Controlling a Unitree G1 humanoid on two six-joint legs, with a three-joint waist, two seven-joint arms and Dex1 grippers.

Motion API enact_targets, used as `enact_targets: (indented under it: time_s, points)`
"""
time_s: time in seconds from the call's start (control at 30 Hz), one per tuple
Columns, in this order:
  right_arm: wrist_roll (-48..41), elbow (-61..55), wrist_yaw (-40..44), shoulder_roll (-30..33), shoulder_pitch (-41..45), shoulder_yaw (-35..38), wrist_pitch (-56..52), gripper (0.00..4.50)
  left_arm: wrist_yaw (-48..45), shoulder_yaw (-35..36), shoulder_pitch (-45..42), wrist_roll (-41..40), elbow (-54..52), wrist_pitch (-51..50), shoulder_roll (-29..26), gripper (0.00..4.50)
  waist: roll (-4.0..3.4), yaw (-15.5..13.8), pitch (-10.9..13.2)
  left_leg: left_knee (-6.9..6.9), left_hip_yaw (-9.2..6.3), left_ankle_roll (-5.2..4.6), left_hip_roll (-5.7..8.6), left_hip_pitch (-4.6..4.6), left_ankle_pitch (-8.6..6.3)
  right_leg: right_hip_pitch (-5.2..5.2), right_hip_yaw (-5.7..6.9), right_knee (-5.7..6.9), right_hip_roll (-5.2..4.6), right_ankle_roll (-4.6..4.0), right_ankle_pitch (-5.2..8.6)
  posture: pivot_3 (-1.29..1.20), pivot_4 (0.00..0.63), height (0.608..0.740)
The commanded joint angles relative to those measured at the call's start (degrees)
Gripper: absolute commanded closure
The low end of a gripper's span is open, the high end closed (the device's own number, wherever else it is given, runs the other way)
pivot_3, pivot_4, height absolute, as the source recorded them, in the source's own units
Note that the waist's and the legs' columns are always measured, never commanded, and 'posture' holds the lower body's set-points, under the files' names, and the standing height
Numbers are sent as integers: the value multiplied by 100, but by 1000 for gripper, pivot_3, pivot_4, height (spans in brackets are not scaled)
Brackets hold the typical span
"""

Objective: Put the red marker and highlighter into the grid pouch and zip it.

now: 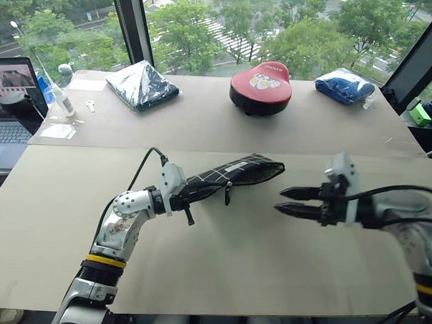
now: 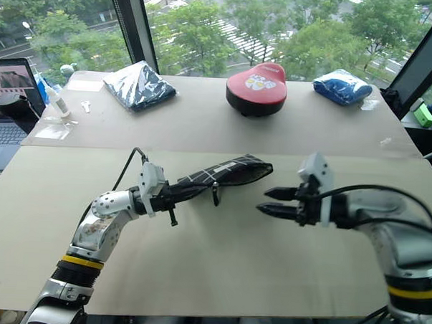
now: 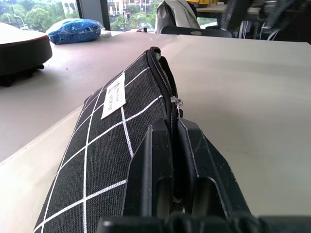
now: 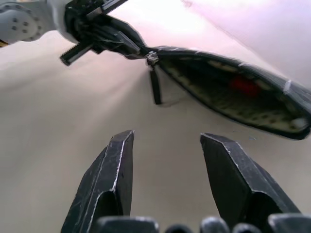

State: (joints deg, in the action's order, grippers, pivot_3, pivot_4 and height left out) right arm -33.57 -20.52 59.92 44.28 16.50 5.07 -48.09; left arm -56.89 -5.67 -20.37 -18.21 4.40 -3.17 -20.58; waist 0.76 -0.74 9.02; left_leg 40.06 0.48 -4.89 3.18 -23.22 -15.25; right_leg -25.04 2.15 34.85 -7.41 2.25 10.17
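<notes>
Black fabric grid pouch (image 1: 233, 173) with white lines lies mid-table, long side running from 8 to 2 o'clock, mouth open, something red inside. Left claw (image 1: 189, 192) pinches its near end. Right claw (image 1: 284, 199) hangs empty, part open, at 3 o'clock. Red cushion case (image 1: 261, 86) sits at 12.

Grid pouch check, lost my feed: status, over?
Left hand shut on black white-gridded fabric pouch, held off table. Right hand open, empty, beside it. Zipper open, red item inside. Path clear.
</notes>
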Motion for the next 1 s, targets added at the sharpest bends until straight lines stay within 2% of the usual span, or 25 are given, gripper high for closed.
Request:
enact_targets:
  time_s: [0.03,0.13,0.27,0.7,0.87,1.0]
  points:
    - [284,-319,-1155,-696,-44,-743,-414,2076,32,32,-65,-55,-155,104,35,4500,0,3,0,0,1,3,4,-3,2,-6,-2,4,-1,0,0,0,150,740]
    - [494,-83,-1673,-1163,236,-1089,-557,2076,47,20,-46,-51,-180,96,52,4500,-2,-9,1,7,2,12,15,-8,9,-13,-4,10,-3,0,0,0,150,740]
    - [486,241,-1958,-1551,679,-1185,-756,2076,58,15,-25,-36,-165,107,67,4500,-2,-31,1,14,1,17,22,-7,12,-8,2,10,-1,0,0,0,150,740]
    - [750,1076,-2225,-2260,1557,-1485,-486,2076,69,13,-43,-36,-70,146,115,4500,-2,10,1,9,1,25,24,-4,17,-9,7,13,12,0,0,0,150,740]
    - [811,1128,-2191,-2323,1613,-1473,-430,2076,62,5,-47,-31,-45,174,135,4500,-2,7,1,10,1,30,27,-5,20,-8,8,13,12,0,0,0,150,740]
    - [774,993,-2087,-2191,1497,-1409,-382,3141,55,13,-40,-25,-24,204,133,4500,-2,10,1,9,1,29,26,-5,20,-8,8,13,13,0,0,0,150,740]
